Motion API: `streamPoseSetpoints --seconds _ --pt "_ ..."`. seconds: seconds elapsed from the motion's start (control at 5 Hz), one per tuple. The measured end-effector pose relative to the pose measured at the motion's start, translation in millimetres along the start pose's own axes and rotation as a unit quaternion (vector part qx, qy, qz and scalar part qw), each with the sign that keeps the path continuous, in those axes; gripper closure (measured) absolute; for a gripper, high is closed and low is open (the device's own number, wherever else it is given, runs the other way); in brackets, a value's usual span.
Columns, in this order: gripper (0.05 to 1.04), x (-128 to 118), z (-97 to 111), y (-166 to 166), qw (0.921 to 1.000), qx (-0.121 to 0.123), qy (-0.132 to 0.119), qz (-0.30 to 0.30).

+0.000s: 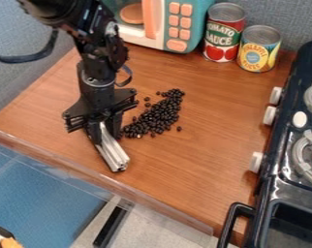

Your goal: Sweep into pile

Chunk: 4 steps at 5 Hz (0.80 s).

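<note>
Beans (157,115), apparently, beside a gripper (103,131) holding a bar (113,152); lettered cans (223,33) behind.

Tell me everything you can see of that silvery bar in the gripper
The bar looks metallic, straight and slim, with grooves along its length and a notched near end. The black gripper clasps its upper part. It slants over the wooden counter, beside the black beans; whether it touches them is unclear.

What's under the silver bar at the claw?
Bare countertop shows around the lower end of the silver bar, and black beans lie near its upper end, beside the claw. The bar covers whatever is directly beneath, so I can't tell if beans are there.
</note>
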<state>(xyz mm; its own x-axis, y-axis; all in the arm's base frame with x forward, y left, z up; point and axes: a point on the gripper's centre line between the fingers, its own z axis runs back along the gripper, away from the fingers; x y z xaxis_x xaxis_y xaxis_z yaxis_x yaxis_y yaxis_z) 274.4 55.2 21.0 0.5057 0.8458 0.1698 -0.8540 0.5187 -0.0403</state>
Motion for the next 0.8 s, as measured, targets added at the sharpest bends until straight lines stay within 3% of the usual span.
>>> streamPoseSetpoints --seconds 0.8 --pt "0.756 11 -3 -34 0.9995 -0.017 -0.014 0.024"
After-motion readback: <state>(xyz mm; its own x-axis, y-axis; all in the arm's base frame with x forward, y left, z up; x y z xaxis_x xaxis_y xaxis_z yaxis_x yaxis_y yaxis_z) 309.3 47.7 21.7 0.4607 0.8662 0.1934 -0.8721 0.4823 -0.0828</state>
